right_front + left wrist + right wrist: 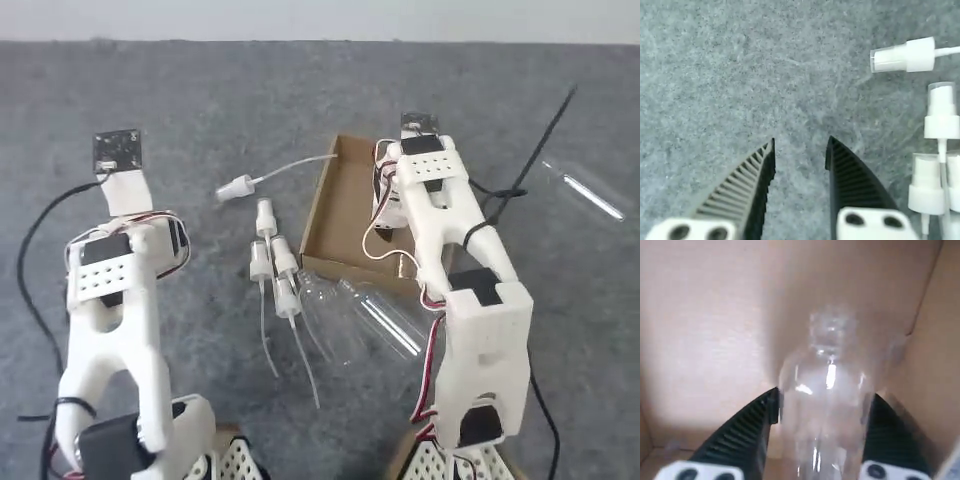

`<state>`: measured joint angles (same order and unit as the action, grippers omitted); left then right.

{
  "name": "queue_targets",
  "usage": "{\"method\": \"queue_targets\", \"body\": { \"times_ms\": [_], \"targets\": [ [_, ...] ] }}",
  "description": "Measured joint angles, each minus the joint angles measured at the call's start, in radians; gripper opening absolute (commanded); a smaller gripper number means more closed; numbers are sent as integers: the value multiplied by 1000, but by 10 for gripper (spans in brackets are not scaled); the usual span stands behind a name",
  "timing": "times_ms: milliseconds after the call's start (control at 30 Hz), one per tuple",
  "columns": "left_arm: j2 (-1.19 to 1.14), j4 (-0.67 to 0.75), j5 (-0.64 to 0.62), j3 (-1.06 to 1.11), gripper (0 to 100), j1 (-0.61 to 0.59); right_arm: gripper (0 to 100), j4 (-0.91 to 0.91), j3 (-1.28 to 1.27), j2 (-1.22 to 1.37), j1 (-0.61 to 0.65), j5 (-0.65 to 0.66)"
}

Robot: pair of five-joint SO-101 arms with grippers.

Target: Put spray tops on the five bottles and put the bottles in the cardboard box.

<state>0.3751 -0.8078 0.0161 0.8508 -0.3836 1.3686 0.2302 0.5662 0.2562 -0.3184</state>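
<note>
My right gripper (825,397) is down inside the cardboard box (338,205), closing on a clear bottle (830,375) whose neck is bare and points at the box wall. My left gripper (800,145) hangs open over bare grey carpet with nothing between its fingers. Several white spray tops (272,255) with thin tubes lie between the arms; the left wrist view has them (940,120) just to one side of the left gripper. Two clear bottles (360,312) lie on the carpet in front of the box. Another bottle (590,190) lies far right.
One spray top (238,187) lies apart, its long tube reaching the box corner. A black cable (545,140) runs across the carpet right of the box. The right arm (450,230) covers most of the box's right half.
</note>
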Motion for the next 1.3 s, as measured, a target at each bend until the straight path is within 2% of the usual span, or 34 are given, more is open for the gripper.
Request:
{"method": "queue_targets", "body": {
  "times_ms": [133,233,467,700,867,1100,1300],
  "targets": [
    [0,0,0,0,156,0,60,-17,0,0,0,0],
    [0,0,0,0,156,0,29,-35,0,0,0,25],
    [0,0,0,0,156,17,20,-35,0,-15,-5,106],
    [0,-68,0,-58,156,25,23,38,0,-226,-57,190],
    [0,-86,-5,-100,156,37,24,147,0,-362,-103,319],
    [-18,-186,-23,-209,156,161,22,295,0,-502,-275,582],
    [-278,-207,-106,-419,156,210,20,310,-9,-522,-494,767]
  ]
}}
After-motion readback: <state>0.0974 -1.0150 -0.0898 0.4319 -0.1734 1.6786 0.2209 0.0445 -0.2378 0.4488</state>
